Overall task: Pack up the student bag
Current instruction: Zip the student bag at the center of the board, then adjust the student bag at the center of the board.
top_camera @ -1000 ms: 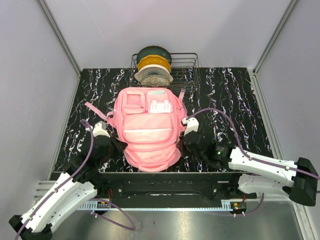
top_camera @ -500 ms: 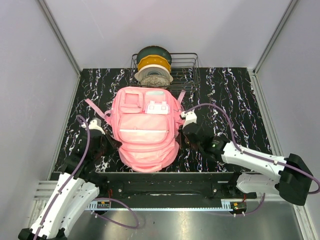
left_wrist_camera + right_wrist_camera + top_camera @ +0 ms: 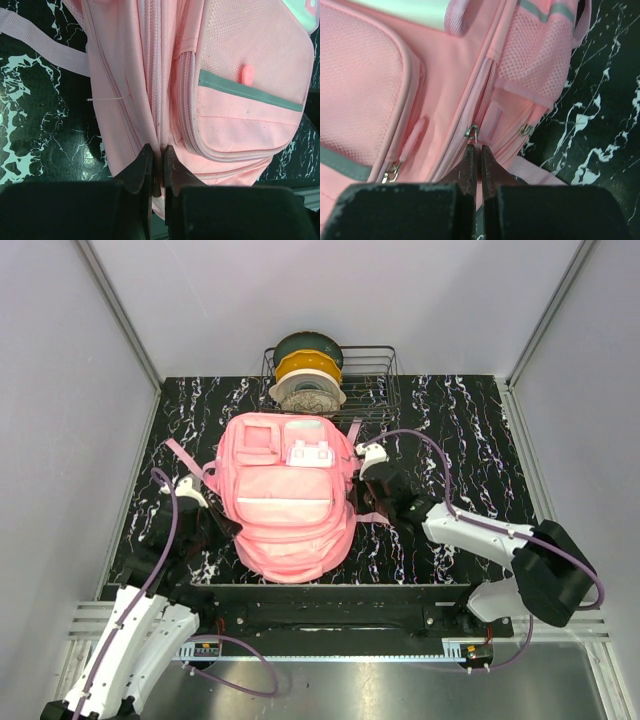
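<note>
While the backpack [image 3: 290,500] lies flat with its front pockets facing up, it fills the middle of the black marbled table [image 3: 470,420], its bottom end toward the far edge and its rounded top toward the arms. One pink strap [image 3: 45,47] trails off its left side onto the table.

At the bag's left side, the left gripper [image 3: 156,152] has its fingers drawn close together, with a ridge of pink fabric along the main zip seam caught between the tips. Just right of that seam is a front pocket [image 3: 250,115] with a grey-green band across it and a small pink pull tab [image 3: 246,74] above the band.

On the bag's right side, the right gripper [image 3: 476,150] has its fingers pressed together. Its tips sit right at a small metal zip slider [image 3: 472,132] on the seam that runs beside the mesh side pocket [image 3: 540,55]. Whether anything is pinched between them cannot be told from this view.

Beyond the bottom of the bag, at the far edge of the table, stands a wire basket [image 3: 375,380]. It holds round dishes [image 3: 307,370] in dark green, yellow and white.
</note>
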